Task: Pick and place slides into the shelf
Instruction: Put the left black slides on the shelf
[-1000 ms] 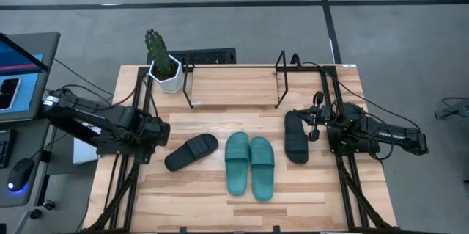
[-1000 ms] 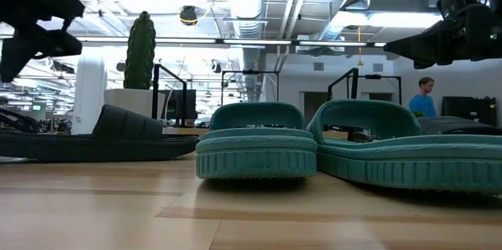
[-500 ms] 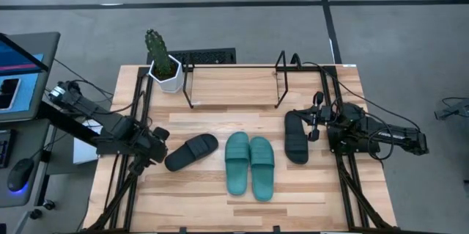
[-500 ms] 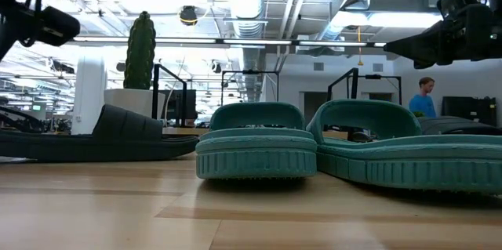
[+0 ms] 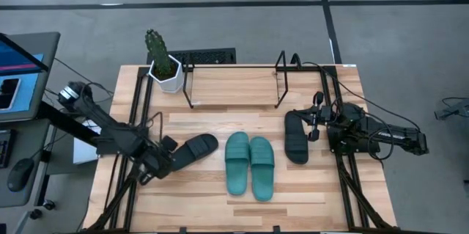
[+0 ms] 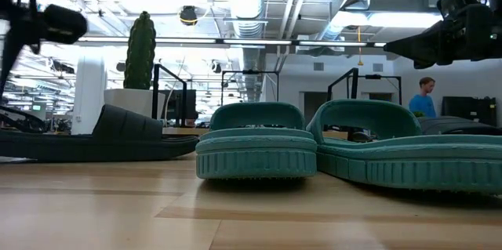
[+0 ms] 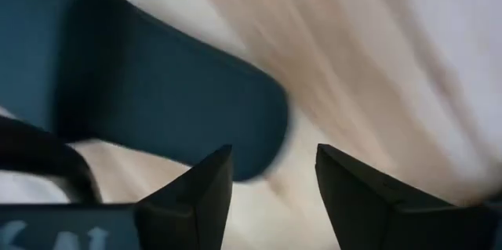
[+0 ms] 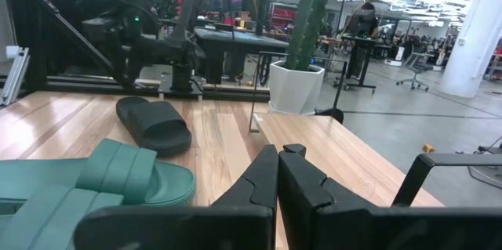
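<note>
Four slides: I count all four on the wooden table (image 5: pixel 212 87), none on the shelf.
Left black slide (image 5: pixel 192 151): it lies at about 9 o'clock from the teal pair, angled, with one end toward 8 o'clock and the other toward 2 o'clock.
Teal slides (image 5: pixel 249 163): I see the two side by side and touching near the table's middle, long axes running 12 to 6 o'clock.
Right black slide (image 5: pixel 295 137): it sits at about 3 o'clock from the teal pair, just beside the right gripper.
Shelf (image 5: pixel 234 80): the thin black rod rack stands at 12 o'clock from the teal pair, along the table's far edge, with nothing on it.
Left gripper (image 5: pixel 165 153): I have it low at the 8 o'clock end of the left black slide, fingers (image 7: pixel 196 195) spread apart and holding nothing; my wrist camera shows the slide's rounded end just beyond the fingertips.
Right gripper (image 5: pixel 314 120): it waits at the table's 3 o'clock side, fingers pressed together with nothing between them.
Cactus (image 5: pixel 155 50): a potted one in a white pot stands at 11 o'clock, beside the shelf's end.
Person (image 6: pixel 424 97): I see one standing far back in the room.
</note>
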